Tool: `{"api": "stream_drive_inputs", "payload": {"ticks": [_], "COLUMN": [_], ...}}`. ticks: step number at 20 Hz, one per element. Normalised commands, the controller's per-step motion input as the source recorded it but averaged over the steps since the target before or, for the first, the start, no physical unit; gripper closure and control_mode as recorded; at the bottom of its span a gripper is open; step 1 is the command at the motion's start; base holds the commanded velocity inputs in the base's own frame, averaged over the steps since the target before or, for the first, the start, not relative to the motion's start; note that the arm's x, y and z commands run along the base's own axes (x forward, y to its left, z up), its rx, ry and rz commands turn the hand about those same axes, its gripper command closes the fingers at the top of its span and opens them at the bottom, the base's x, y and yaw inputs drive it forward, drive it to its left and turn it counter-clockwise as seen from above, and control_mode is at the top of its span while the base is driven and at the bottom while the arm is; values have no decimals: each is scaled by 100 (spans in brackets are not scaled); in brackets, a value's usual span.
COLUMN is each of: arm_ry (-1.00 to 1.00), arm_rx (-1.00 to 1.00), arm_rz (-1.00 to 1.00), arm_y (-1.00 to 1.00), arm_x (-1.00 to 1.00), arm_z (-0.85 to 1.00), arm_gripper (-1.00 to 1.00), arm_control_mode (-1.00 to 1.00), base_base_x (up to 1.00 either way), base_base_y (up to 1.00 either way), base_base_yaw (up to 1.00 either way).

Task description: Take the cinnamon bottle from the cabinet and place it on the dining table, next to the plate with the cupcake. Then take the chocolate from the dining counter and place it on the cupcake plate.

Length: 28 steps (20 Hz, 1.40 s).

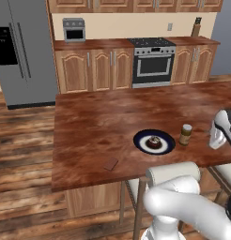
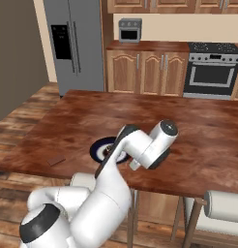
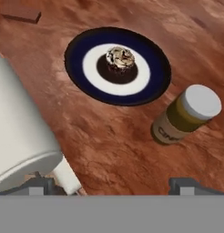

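One dining table (image 1: 94, 122) (glossy reddish wood), kitchen behind: fridge (image 1: 23, 51), oven (image 1: 153, 65).

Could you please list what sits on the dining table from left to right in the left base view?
chocolate → plate with the cupcake on it → cinnamon bottle, all on the dining table.

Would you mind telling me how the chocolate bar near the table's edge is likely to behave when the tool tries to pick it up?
The chocolate lies thin and flat on the dining table, so it will probably be hard to get under. It looks stiff and light, apt to slide on the glossy wood rather than roll.
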Motion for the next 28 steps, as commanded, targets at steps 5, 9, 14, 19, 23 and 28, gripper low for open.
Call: {"api": "stream_drive_inputs", "payload": {"ticks": [5,9,14,19,23,28], "arm_ry": [-9,3,1,0,-2,-2], "arm_rx": [-9,-34,-18,-5,1,8], "arm_rz": [-24,-3,2,0,-18,-33], "arm_y": [60,73,67,74,69,55], "arm_x": [-20,-4,-22,-14,-1,-1], "arm_z": [0,0,-5,0,8,6], "arm_gripper": [-100,-100,-100,-100,-100,-100], "arm_control_mode": [-100,-100,-100,-100,-100,-100], "base_base_x": [0,0,0,0,0,0], "base_base_y": [0,0,0,0,0,0], "base_base_yaw": [0,0,0,0,0,0]}}
